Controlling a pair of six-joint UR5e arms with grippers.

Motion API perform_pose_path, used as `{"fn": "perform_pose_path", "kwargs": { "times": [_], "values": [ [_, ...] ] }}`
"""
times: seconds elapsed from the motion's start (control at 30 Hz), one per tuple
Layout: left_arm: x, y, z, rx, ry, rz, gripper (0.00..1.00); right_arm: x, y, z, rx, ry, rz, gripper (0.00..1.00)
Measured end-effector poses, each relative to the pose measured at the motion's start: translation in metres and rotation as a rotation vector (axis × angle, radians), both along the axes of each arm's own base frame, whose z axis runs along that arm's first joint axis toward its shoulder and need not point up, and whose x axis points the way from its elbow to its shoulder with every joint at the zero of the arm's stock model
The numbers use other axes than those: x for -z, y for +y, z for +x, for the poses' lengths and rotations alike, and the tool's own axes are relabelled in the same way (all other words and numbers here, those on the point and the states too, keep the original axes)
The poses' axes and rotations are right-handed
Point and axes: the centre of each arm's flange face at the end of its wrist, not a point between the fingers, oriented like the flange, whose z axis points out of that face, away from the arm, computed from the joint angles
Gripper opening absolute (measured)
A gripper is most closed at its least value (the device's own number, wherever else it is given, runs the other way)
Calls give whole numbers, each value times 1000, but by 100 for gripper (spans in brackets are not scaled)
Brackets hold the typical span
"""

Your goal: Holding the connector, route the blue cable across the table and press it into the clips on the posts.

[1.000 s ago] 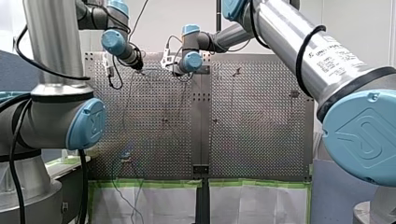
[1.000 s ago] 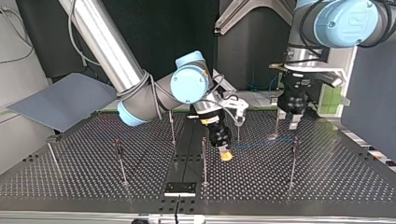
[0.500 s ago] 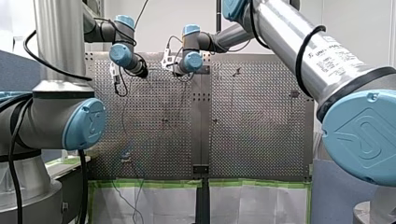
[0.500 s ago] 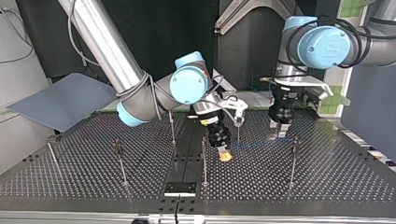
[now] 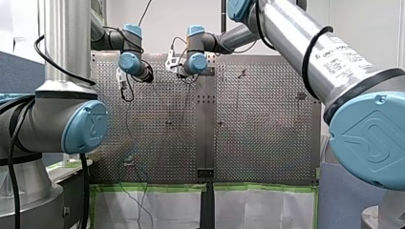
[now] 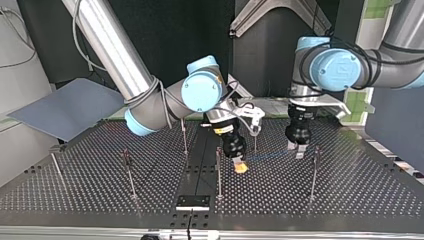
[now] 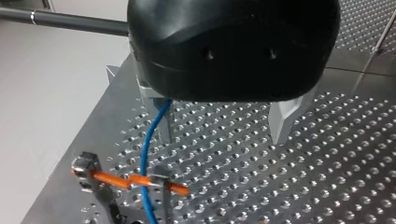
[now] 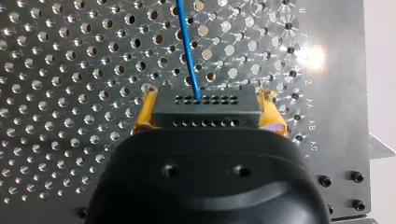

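Seen from across the perforated table (image 6: 350, 190), starting at the top view's left: a tilted grey panel (image 6: 65, 107) sits beyond the table's corner, and thin posts (image 6: 129, 172) stand scattered over the plate. My right arm (image 6: 150, 102) slants in from the upper left and reaches past the middle. Its right gripper (image 6: 241, 166), yellow pads low over the holes, is clamped on the black connector (image 8: 205, 112), which the right wrist view shows squeezed between both pads. The blue cable (image 6: 270, 155) leaves the connector's face and runs low over the plate toward the view's right, passing close by my left gripper (image 6: 299, 150), which hangs just above the surface beside a post.

In the left wrist view its metal fingers (image 7: 282, 122) stand spread apart with nothing between them (the cable passes close by one finger; whether it touches cannot be told). Ahead of the fingers the cable crosses a metal clip with an orange rod (image 7: 135, 180) near the table's edge — seated in it or merely lying across it, the pictures do not say.
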Motion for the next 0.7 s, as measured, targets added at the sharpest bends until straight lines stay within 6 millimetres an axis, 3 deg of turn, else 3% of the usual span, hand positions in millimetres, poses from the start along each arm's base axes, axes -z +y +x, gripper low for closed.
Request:
{"fn": "perform_pose_path", "kwargs": {
  "times": [0.43,0.7],
  "values": [
    [-15,-8,23,-17,-34,-3,100,0,-1,0,-1,0,1,0],
    [-25,-6,27,-39,-46,-3,100,0,-1,0,-1,0,2,0]
  ]
}}
